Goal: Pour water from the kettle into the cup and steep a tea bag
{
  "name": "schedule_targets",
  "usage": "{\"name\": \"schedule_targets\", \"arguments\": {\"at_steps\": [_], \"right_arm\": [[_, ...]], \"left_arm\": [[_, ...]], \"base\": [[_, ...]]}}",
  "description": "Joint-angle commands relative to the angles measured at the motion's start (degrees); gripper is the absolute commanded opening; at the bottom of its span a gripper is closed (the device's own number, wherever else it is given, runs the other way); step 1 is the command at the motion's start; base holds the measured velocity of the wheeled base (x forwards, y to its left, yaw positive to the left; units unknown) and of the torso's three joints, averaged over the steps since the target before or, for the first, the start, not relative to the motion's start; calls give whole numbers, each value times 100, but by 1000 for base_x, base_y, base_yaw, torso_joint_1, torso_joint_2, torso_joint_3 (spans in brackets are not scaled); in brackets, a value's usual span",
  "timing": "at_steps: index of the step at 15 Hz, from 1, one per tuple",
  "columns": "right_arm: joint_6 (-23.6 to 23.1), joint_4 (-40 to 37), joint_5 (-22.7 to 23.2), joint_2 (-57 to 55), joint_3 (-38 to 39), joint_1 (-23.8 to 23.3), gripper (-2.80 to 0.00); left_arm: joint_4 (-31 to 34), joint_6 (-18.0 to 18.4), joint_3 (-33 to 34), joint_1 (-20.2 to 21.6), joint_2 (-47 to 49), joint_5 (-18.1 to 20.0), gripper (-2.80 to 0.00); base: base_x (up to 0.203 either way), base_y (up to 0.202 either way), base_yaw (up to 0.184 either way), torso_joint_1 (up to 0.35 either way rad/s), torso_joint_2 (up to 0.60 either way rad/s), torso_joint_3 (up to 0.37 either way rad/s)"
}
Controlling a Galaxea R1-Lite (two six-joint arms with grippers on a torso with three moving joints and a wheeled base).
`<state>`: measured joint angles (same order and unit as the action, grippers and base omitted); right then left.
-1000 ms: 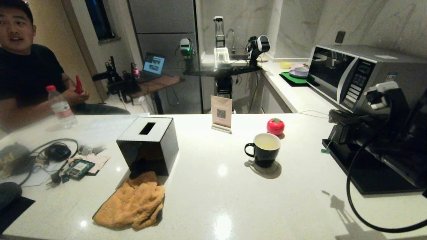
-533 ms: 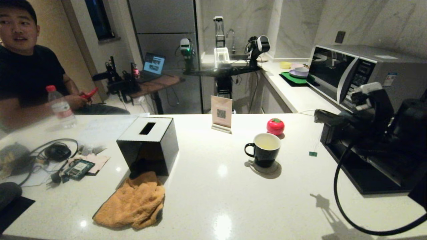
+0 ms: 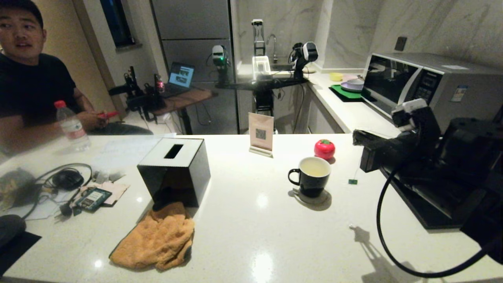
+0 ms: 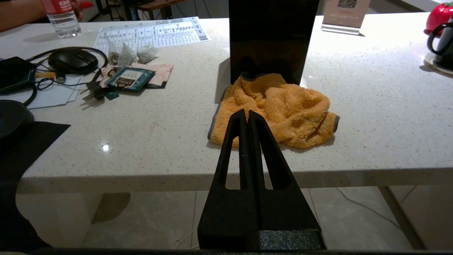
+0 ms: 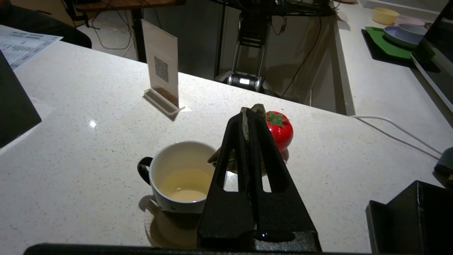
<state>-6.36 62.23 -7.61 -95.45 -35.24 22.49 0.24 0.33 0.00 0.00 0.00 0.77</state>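
The cup (image 3: 312, 175), a black mug with a white inside, stands on a coaster mid-counter and holds pale yellowish water (image 3: 314, 168). My right gripper (image 3: 357, 138) hovers just right of it, above rim height, shut on the tea bag. The greyish pouch (image 5: 260, 108) sticks out past the fingertips and hangs beneath them beside the cup (image 5: 182, 177). Its green tag (image 3: 352, 181) dangles on the string near the counter. In its wrist view my left gripper (image 4: 247, 112) is shut and empty, parked before the counter edge. The kettle is hidden behind my right arm or out of view.
A red tomato-shaped object (image 3: 324, 149) sits just behind the cup, a sign stand (image 3: 261, 134) further left. A black tissue box (image 3: 175, 171) and an orange cloth (image 3: 157, 237) lie left of centre. A black tray (image 3: 428, 208) and microwave (image 3: 424, 86) are on the right. A person (image 3: 31, 78) sits far left.
My right gripper has carried the tea bag leftward toward the cup, and the dangling green tag has travelled with it. The person has lowered the red item in their hand.
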Motion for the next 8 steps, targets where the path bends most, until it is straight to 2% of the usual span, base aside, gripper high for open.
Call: {"name": "schedule_targets", "arguments": {"at_steps": [1, 8], "right_arm": [[-14, 35, -4, -61, -35, 18, -280], [-23, 44, -4, -61, -44, 45, -280]], "left_arm": [[2, 2, 0, 0, 2, 2, -280], [2, 2, 0, 0, 7, 2, -280]], "base": [[0, 0, 0, 0, 0, 0], [0, 0, 0, 0, 0, 0]]}}
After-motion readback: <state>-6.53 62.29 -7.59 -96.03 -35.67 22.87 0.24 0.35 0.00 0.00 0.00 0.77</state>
